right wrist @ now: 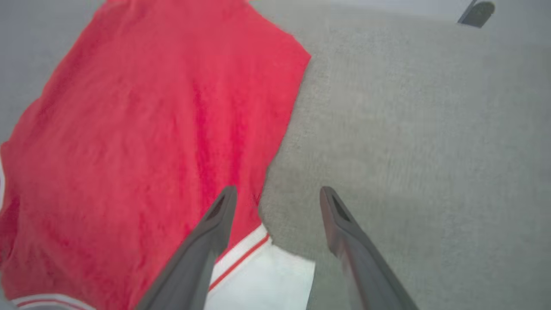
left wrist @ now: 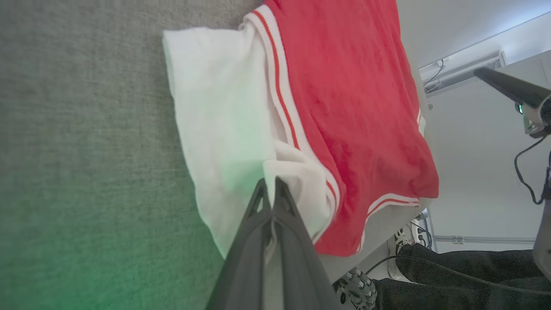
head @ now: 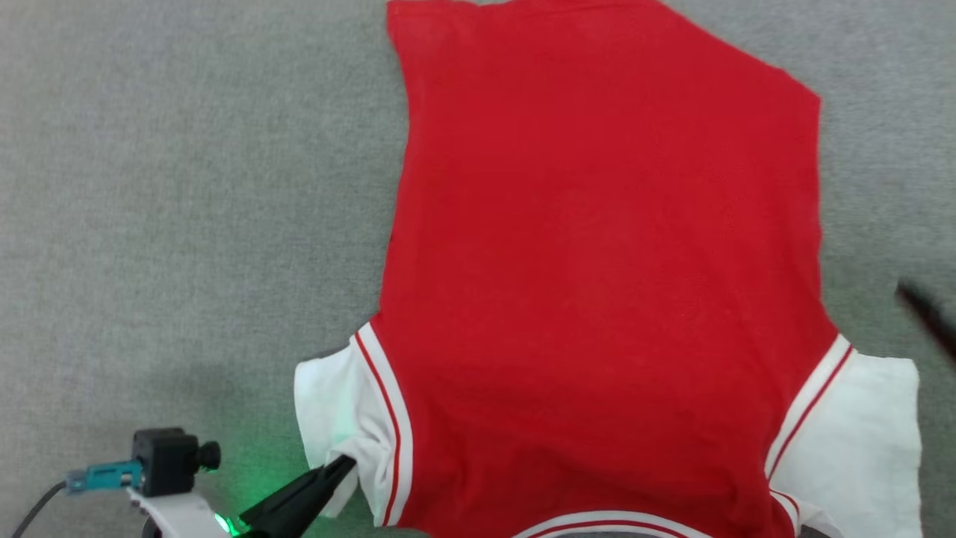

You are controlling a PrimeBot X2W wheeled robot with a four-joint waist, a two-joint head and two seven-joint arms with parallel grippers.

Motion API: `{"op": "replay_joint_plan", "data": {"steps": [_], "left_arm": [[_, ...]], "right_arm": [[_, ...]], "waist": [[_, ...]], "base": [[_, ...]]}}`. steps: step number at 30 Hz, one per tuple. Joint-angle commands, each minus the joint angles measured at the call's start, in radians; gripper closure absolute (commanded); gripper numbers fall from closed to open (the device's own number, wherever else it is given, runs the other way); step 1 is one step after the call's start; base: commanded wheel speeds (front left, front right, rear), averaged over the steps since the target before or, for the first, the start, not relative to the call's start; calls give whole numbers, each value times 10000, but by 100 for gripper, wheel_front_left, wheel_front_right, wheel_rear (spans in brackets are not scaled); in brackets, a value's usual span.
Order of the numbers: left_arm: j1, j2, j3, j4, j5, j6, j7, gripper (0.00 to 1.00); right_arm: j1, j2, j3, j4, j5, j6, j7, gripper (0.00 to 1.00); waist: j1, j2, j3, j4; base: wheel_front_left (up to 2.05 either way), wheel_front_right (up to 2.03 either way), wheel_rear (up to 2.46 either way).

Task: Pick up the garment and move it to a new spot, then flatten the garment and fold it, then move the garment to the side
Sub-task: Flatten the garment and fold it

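Note:
The garment (head: pixel 597 261) lies spread on the grey felt table (head: pixel 187 187) with its plain red side up, and its white sleeves point out to the left and right at the lower corners. My left gripper (head: pixel 340 467) is shut on a bunched fold of the left white sleeve (left wrist: pixel 224 116); in the left wrist view the closed left gripper (left wrist: pixel 269 185) pinches that cloth. My right gripper (right wrist: pixel 279 196) stands open above the garment's (right wrist: pixel 150 129) right edge near the other sleeve, with nothing between its fingers. One blurred dark finger (head: pixel 926 314) of it shows at the right edge.
Bare grey felt stretches left of the garment and to its right (right wrist: pixel 409 129). In the left wrist view the table's near edge drops off, with a person's dark-trousered legs (left wrist: pixel 452 275) and cables beyond it. A green light glows on the felt by my left wrist.

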Motion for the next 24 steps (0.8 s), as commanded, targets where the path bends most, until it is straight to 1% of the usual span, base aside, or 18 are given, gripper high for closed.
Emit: {"op": "replay_joint_plan", "data": {"steps": [1,4,8,12,15,18,21,24], "left_arm": [[-217,-76,-81,-70,109,23,-11,100],[-557,-126,-218,-140,158,22,-9,100],[-1009,-194,-375,-236,219,23,-32,100],[-1437,-246,-533,-300,283,23,-58,100],[-1740,-305,-639,-326,308,23,-59,100],[-2015,-392,-725,-293,348,26,-47,100],[-2265,-512,-831,-222,387,39,-56,100],[-2490,-611,-883,-128,357,73,-53,100]], "right_arm": [[-894,-62,29,289,-92,-4,223,0],[-2880,-224,517,1250,-468,-4,618,0],[-5511,-79,1345,2988,-1161,-4,950,0],[-7489,-11,2311,4646,-1894,-4,1206,0],[-8533,-83,2960,5636,-2344,-4,1288,0],[-9361,-163,3429,6477,-2547,-4,1140,0],[-9934,-89,3673,7271,-2621,-4,1055,0],[-10334,-154,4041,7960,-2592,-4,1180,0]], "waist": [[0,0,375,316],[0,0,724,532],[0,0,1252,831],[0,0,1729,1116],[0,0,2068,1317],[0,0,2367,1467],[0,0,2624,1582],[0,0,2806,1654]], "base": [[0,0,0],[0,0,0],[0,0,0],[0,0,0],[0,0,0],[0,0,0],[0,0,0],[0,0,0]]}}
